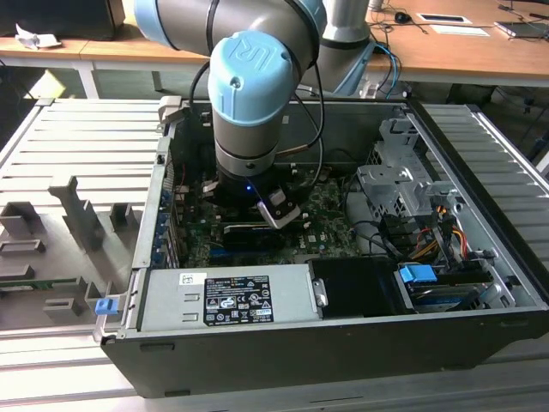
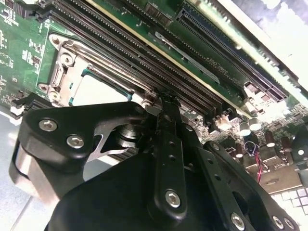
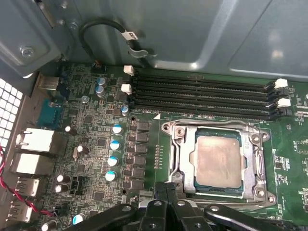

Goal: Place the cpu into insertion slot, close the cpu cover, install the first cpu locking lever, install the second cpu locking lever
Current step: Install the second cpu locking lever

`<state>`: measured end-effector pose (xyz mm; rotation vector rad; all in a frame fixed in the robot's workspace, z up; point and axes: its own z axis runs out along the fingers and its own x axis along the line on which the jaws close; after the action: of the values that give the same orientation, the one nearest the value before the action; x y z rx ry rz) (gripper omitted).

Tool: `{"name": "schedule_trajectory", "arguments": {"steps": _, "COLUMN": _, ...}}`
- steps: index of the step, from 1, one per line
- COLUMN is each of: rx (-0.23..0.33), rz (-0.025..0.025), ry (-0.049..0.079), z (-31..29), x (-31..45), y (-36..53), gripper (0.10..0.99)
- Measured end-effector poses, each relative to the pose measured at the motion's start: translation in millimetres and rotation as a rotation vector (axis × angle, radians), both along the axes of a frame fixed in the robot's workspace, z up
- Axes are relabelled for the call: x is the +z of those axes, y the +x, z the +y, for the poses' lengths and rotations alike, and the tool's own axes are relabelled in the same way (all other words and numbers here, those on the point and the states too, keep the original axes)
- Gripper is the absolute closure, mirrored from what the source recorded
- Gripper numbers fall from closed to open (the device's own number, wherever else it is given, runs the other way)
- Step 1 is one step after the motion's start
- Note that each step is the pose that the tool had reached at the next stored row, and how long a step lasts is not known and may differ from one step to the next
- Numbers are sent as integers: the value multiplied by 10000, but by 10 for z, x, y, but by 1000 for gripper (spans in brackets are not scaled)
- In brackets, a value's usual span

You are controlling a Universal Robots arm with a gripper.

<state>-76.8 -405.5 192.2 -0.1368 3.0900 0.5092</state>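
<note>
The cpu [image 3: 217, 161] lies flat in the insertion slot [image 3: 188, 166] on the green board, its dull silver top showing. The cpu cover [image 3: 215, 127], a silvery frame, lies down around it. My gripper [image 3: 166, 188] is shut, its black fingertips together at the socket's edge, touching or just above the frame's rim; I cannot tell whether a lever is under them. In the second wrist view the gripper [image 2: 163, 98] tip sits beside the cpu [image 2: 98, 90] and the cover [image 2: 62, 60]. In the exterior view the gripper [image 1: 279, 215] reaches down inside the computer case.
Long black memory slots [image 3: 202, 94] run beside the socket. Round capacitors [image 3: 114, 144] and rear ports [image 3: 33, 144] stand on the board. A black cable [image 3: 103, 26] loops along the case wall. The power supply [image 1: 227, 296] and drive cage [image 1: 399, 184] crowd the case.
</note>
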Motion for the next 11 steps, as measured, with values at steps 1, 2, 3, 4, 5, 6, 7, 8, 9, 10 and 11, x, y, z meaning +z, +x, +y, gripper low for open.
{"name": "schedule_trajectory", "arguments": {"steps": 1, "rx": 1, "rz": -2, "ry": 7, "z": 1, "x": -1, "y": -8, "gripper": 980}}
{"name": "schedule_trajectory", "arguments": {"steps": 2, "rx": 2, "rz": -2, "ry": 10, "z": 0, "x": 3, "y": -12, "gripper": 980}}
{"name": "schedule_trajectory", "arguments": {"steps": 3, "rx": 4, "rz": -3, "ry": 10, "z": 0, "x": 8, "y": -14, "gripper": 980}}
{"name": "schedule_trajectory", "arguments": {"steps": 4, "rx": 3, "rz": -2, "ry": 11, "z": 0, "x": 25, "y": -15, "gripper": 980}}
{"name": "schedule_trajectory", "arguments": {"steps": 5, "rx": 2, "rz": -3, "ry": 10, "z": 1, "x": 53, "y": -17, "gripper": 980}}
{"name": "schedule_trajectory", "arguments": {"steps": 6, "rx": 2, "rz": -2, "ry": 9, "z": 0, "x": 69, "y": -18, "gripper": 980}}
{"name": "schedule_trajectory", "arguments": {"steps": 7, "rx": 2, "rz": -1, "ry": 7, "z": 0, "x": 85, "y": -19, "gripper": 980}}
{"name": "schedule_trajectory", "arguments": {"steps": 8, "rx": 2, "rz": -1, "ry": 7, "z": 0, "x": 110, "y": -20, "gripper": 980}}
{"name": "schedule_trajectory", "arguments": {"steps": 9, "rx": 2, "rz": -1, "ry": 7, "z": 0, "x": 135, "y": -22, "gripper": 980}}
{"name": "schedule_trajectory", "arguments": {"steps": 10, "rx": 1, "rz": -1, "ry": 8, "z": 0, "x": 173, "y": -25, "gripper": 980}}
{"name": "schedule_trajectory", "arguments": {"steps": 11, "rx": 2, "rz": -1, "ry": 7, "z": 0, "x": 199, "y": -25, "gripper": 980}}
